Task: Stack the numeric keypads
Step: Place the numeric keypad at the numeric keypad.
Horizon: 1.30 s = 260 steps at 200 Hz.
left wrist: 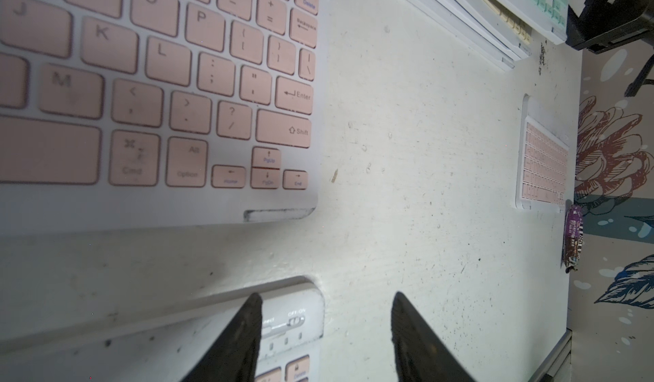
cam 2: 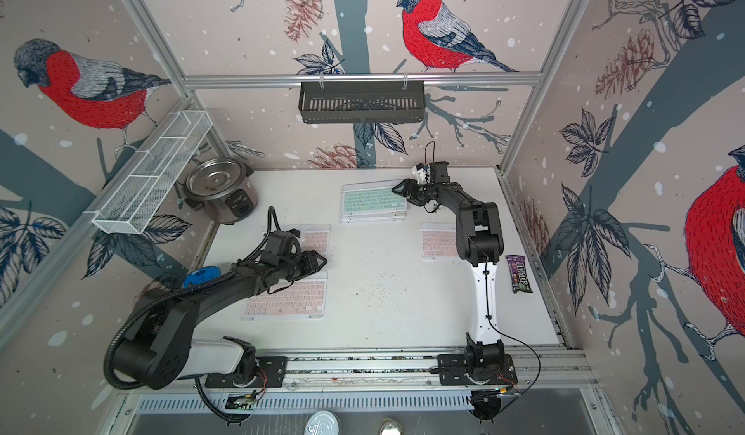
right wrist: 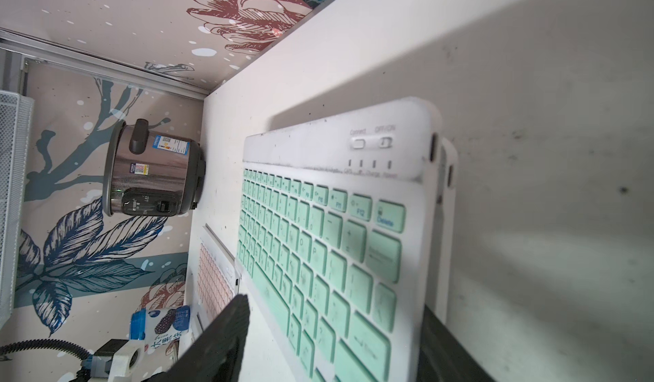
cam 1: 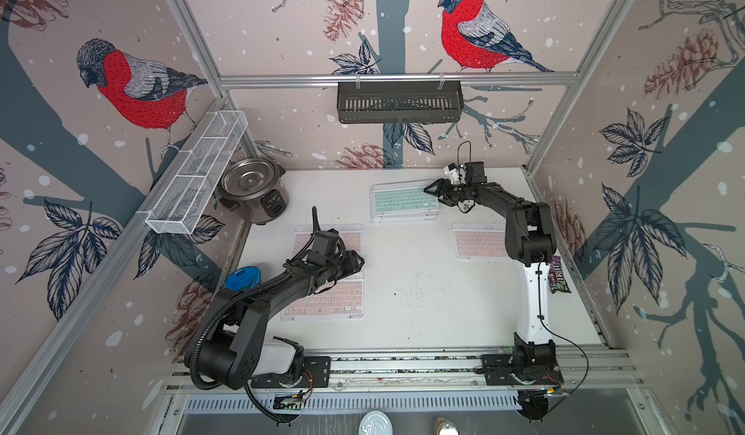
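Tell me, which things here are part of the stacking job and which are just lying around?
Job: mint keypad, topping the stack; three pink keypads lying singly.
Bystanders: rice cooker; candy packet; blue packet; wire basket; black rack.

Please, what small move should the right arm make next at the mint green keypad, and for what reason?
Probably draw the right tool straight back, clear of the mint green keypad. That keypad already lies on the pile of keypads, its right end still raised with a finger beneath it, and the jaws stand at either side of its end.
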Tool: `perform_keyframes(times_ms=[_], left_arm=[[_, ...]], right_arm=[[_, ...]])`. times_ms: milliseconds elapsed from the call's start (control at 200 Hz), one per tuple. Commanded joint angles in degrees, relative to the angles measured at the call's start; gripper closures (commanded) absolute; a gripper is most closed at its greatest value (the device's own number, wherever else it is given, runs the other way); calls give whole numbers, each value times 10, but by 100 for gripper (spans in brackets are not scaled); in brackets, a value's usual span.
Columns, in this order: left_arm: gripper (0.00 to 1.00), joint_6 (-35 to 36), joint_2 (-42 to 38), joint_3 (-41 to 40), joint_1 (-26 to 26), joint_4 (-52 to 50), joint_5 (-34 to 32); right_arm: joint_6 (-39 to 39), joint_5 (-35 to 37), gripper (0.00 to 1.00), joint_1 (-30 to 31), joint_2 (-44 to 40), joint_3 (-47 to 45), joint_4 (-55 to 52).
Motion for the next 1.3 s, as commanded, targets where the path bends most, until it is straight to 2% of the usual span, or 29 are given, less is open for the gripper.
perform_keyframes(times_ms=[0,545,741,991,1151,1296], left_arm=[[42,1,-1,2,1,8,1],[41,3,-12,-1,1,0,2],[42,3,-27,-2,-1,-16,-4],[42,-10,-86,-7,-44,-75,-50],[42,-36,-107,-27,-82,-104,-69],[42,-54,-117,-60,-98,-92,-74]], right_arm=[[-16,21,29,0,2,7,-10],[-32,72,26,-3,-10,14,-35],[-35,88,26,-2,-41,-7,-30],[-38,124,26,17,-166,-123,9],[-24,155,26,51,-279,-264,61],[43,118,26,64,-382,-431,161]])
